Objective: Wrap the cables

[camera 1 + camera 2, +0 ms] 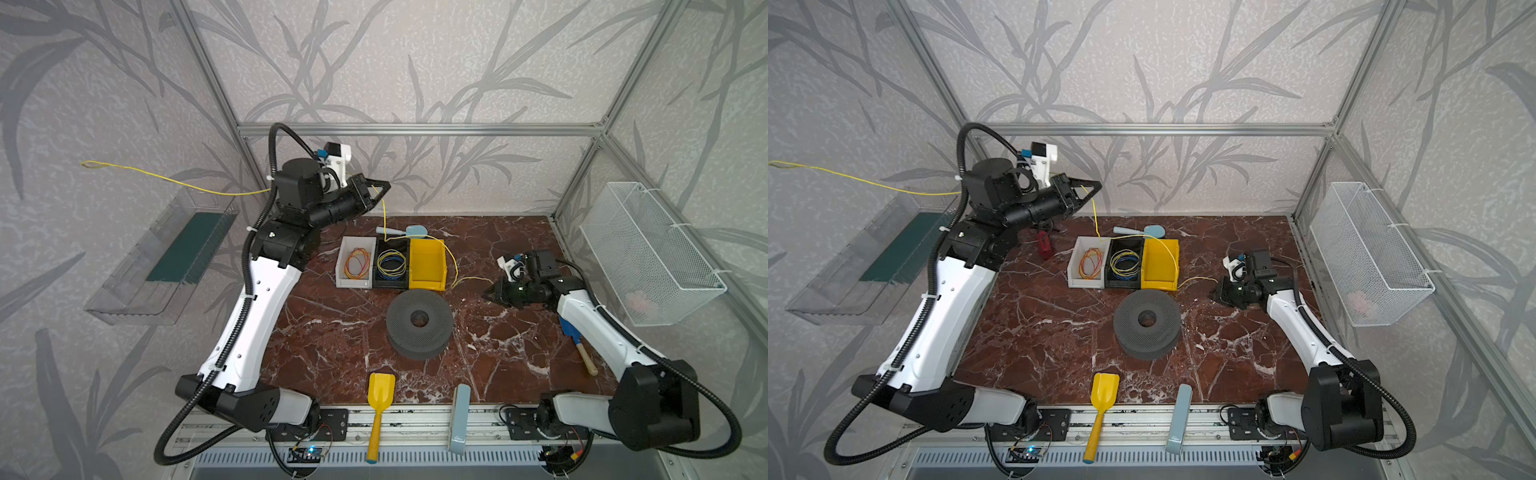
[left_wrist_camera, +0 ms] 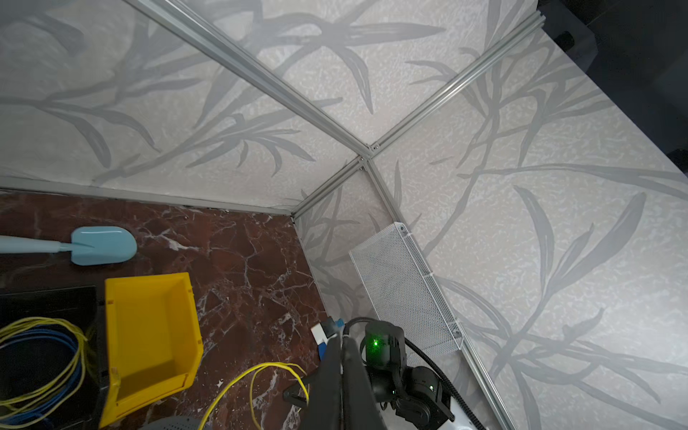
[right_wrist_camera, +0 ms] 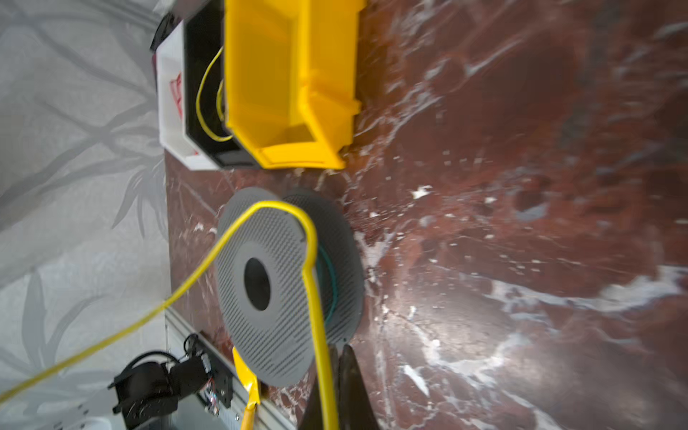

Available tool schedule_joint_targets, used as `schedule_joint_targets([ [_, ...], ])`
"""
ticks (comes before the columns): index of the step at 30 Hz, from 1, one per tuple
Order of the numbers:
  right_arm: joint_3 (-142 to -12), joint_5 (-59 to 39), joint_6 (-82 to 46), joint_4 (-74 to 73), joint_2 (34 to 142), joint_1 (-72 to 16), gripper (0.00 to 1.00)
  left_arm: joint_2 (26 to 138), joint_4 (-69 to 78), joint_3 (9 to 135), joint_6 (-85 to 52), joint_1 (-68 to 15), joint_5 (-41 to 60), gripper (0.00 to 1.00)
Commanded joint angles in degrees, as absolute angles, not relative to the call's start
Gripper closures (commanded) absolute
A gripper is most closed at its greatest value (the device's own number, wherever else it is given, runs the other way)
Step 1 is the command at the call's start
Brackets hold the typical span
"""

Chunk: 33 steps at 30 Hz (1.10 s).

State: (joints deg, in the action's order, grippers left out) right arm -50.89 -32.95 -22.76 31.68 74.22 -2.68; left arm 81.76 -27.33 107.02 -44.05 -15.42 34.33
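Observation:
The cable (image 1: pixel 174 179) is one thin yellow wire. In both top views it runs from the left wall, behind the left arm, through my left gripper (image 1: pixel 386 186) (image 1: pixel 1099 184), which is raised near the back wall and shut on it. From there the cable (image 1: pixel 1095 220) hangs to the bins, crosses the yellow bin (image 1: pixel 428 283) and reaches my right gripper (image 1: pixel 489 293) (image 1: pixel 1215 293), low over the table and shut on the wire. In the right wrist view the cable (image 3: pixel 316 298) arcs in front of the grey spool (image 3: pixel 268 327) into the closed fingers (image 3: pixel 350 379). In the left wrist view, cable loops (image 2: pixel 257 372) lie beside the closed fingers (image 2: pixel 353 372).
A white bin (image 1: pixel 353 284) holds red-and-orange wires and a black bin (image 1: pixel 390 285) holds blue-and-yellow ones. The grey spool (image 1: pixel 419 322) lies mid-table. A yellow shovel (image 1: pixel 380 395), a pale blue scoop (image 1: pixel 413 230), a blue brush (image 1: pixel 571 332) and a wire basket (image 1: pixel 648 249) are around.

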Motion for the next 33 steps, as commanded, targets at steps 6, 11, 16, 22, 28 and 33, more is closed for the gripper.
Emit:
schedule_joint_targets([
  [6, -42.2, -30.9, -23.9, 27.2, 73.5, 19.0, 1.0, 85.4, -46.0, 123.6, -31.9, -9.8, 21.5, 1.0],
  [11, -40.5, -33.2, -25.1, 22.6, 77.5, 25.3, 1.0, 85.8, -46.5, 127.1, -32.9, -6.0, 21.7, 1.0],
  [16, -38.7, -34.7, -28.1, 18.1, 79.8, 29.1, 1.0, 87.6, -50.6, 133.0, -32.5, -3.8, 22.6, 1.0],
  [22, -38.4, -30.8, -28.9, 17.9, 79.2, 29.2, 1.0, 87.2, -51.7, 133.7, -31.1, -3.0, 21.9, 1.0],
  [28, -38.5, -27.7, -28.0, 17.8, 78.4, 28.9, 1.0, 86.7, -52.8, 134.8, -29.3, -2.5, 20.9, 1.0],
  [33, -39.6, -24.0, -26.9, 19.2, 78.6, 26.1, 1.0, 85.2, -51.9, 133.5, -29.0, -2.4, 20.8, 1.0],
])
